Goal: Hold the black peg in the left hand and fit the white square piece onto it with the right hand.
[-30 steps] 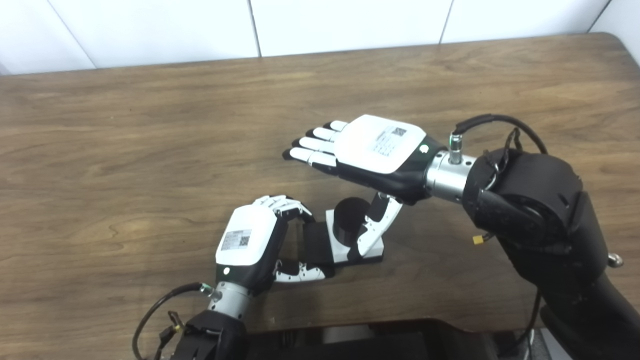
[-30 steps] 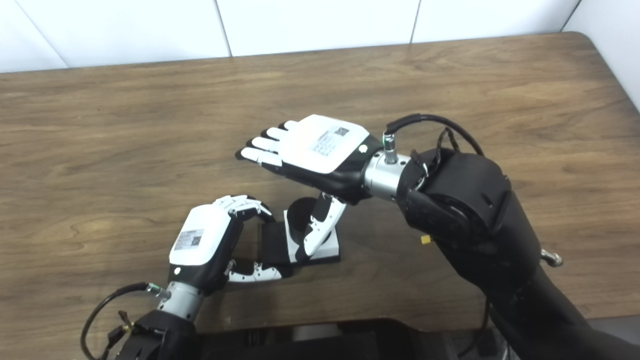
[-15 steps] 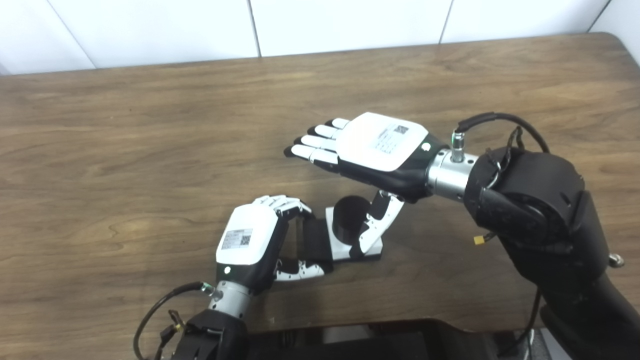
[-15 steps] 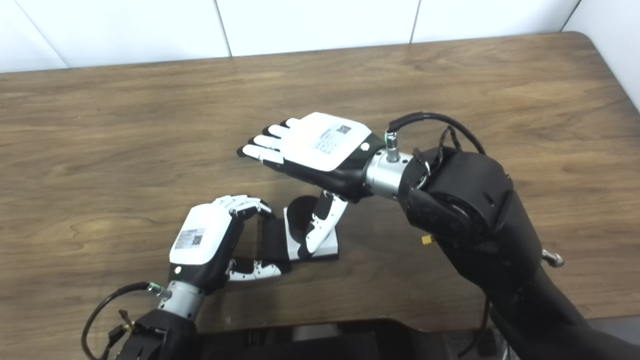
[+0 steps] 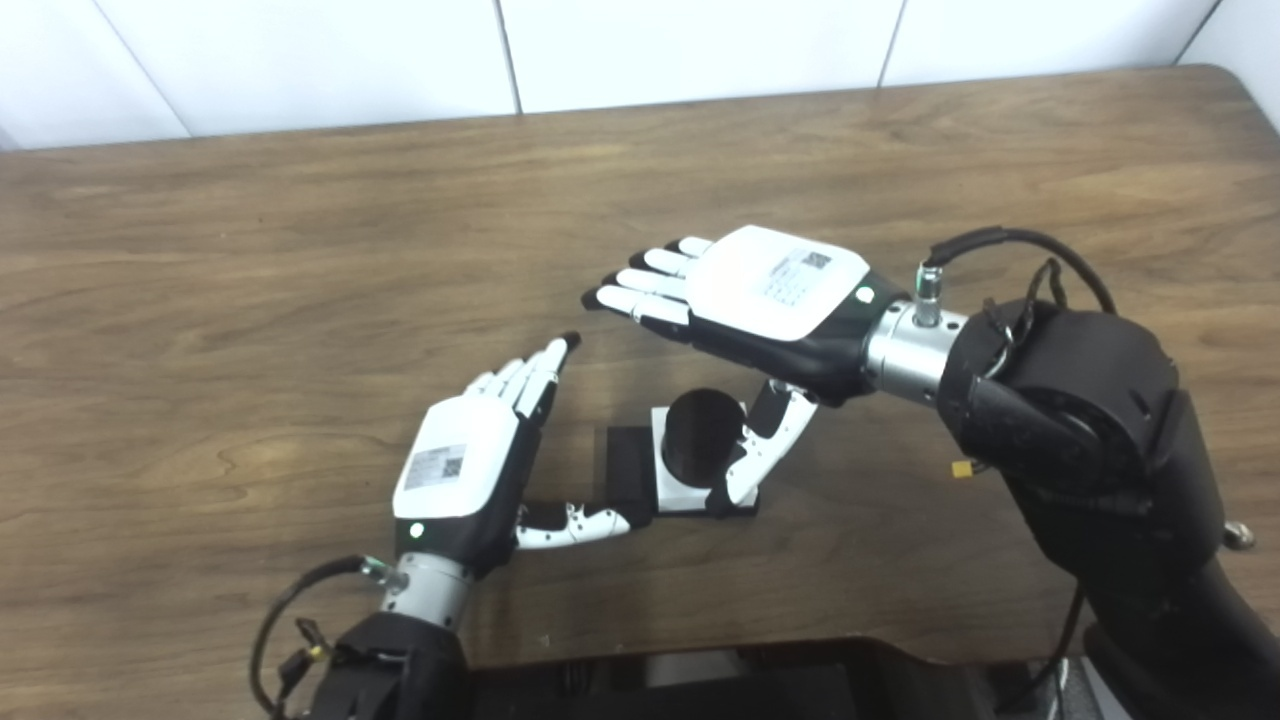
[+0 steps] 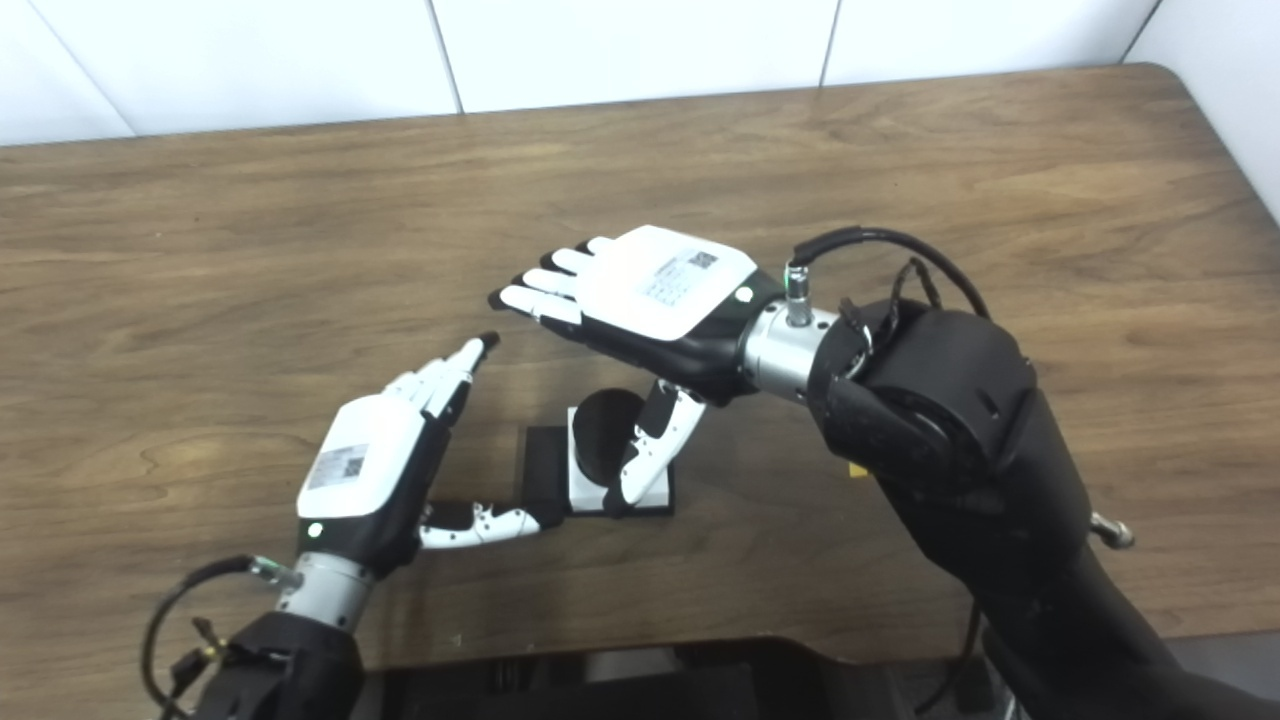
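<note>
The black peg (image 5: 702, 447) stands on its black base (image 5: 628, 470) on the wooden table, with the white square piece (image 5: 678, 486) sitting around it. My left hand (image 5: 470, 470) is open just left of the base, fingers straight, thumb pointing toward the base. My right hand (image 5: 745, 300) is open and hovers above the peg, fingers stretched left; its thumb hangs down beside the right edge of the white piece. Neither hand holds anything.
The wooden table (image 5: 300, 250) spreads wide to the left and back. A white tiled wall (image 5: 600, 40) runs along its far edge. The table's near edge (image 5: 700, 645) lies just below the hands.
My left hand has opened, let go of the black base and drawn back to the left. My right hand has shifted slightly to the right. Peg and white piece stay put.
</note>
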{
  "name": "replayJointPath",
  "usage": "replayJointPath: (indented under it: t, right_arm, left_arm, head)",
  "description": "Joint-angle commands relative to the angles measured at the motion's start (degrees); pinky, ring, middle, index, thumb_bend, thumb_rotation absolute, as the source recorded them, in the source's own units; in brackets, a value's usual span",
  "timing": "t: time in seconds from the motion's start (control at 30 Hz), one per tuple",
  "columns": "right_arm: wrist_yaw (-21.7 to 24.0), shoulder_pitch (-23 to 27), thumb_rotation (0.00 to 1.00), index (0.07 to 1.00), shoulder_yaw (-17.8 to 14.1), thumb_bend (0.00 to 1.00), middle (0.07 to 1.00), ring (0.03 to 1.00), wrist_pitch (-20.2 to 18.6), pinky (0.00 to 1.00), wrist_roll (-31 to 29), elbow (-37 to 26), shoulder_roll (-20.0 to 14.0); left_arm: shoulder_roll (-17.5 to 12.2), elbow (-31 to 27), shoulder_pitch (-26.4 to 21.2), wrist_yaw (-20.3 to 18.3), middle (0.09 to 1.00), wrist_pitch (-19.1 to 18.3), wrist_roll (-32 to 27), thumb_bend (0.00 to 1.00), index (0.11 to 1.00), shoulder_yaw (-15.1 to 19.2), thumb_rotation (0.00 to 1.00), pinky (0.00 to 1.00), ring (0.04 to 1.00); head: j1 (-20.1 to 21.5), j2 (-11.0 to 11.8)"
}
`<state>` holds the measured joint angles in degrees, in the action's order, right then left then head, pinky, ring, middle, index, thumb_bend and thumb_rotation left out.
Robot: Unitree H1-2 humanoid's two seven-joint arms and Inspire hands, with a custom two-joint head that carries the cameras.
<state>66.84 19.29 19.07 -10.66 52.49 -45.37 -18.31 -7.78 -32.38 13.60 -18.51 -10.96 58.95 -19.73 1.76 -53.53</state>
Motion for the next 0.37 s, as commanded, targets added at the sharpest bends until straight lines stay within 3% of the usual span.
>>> replayJointPath:
  t: [0.0,0.1,0.2,0.27,0.33]
  right_arm:
    - [-1.13,1.50,0.52,0.996,-1.66,1.00,0.982,1.000,-0.18,1.00,-0.03,-1.00,-0.36]
    - [-1.81,0.68,0.54,0.994,-4.09,1.00,0.980,1.000,-1.60,1.00,-1.37,-0.91,-0.78]
    - [-3.85,-1.77,0.61,0.993,-7.91,1.00,0.974,1.000,-3.52,0.99,-5.13,-0.58,-1.41]
    - [-4.92,-3.99,0.70,0.996,-10.80,0.93,0.981,1.000,-6.05,1.00,-7.71,-0.77,-1.57]
    - [-7.53,-7.29,0.87,1.000,-14.41,0.82,0.993,1.000,-8.92,1.00,-10.67,-0.64,-0.98]
  left_arm:
    - [0.01,-3.19,-0.38,-0.86,0.991,0.03,-2.88,1.00,1.000,1.24,0.55,0.94,0.967]
    - [-0.35,-5.18,0.65,-2.15,1.000,-0.72,-7.37,1.00,1.000,3.83,0.55,0.94,0.987]
    - [0.62,-6.45,2.06,-0.77,1.000,-1.19,-11.94,1.00,1.000,6.98,0.58,0.94,0.997]
    - [2.31,-6.33,3.09,1.58,1.000,-1.30,-18.59,1.00,1.000,10.12,0.59,0.92,0.997]
    - [3.74,-5.41,3.69,4.52,1.000,-0.30,-25.94,1.00,0.995,13.23,0.58,0.92,0.995]
  head:
    - [0.02,-0.04]
    - [-0.27,0.66]
    - [-0.14,0.86]
    - [-0.14,0.86]
    - [0.34,1.25]
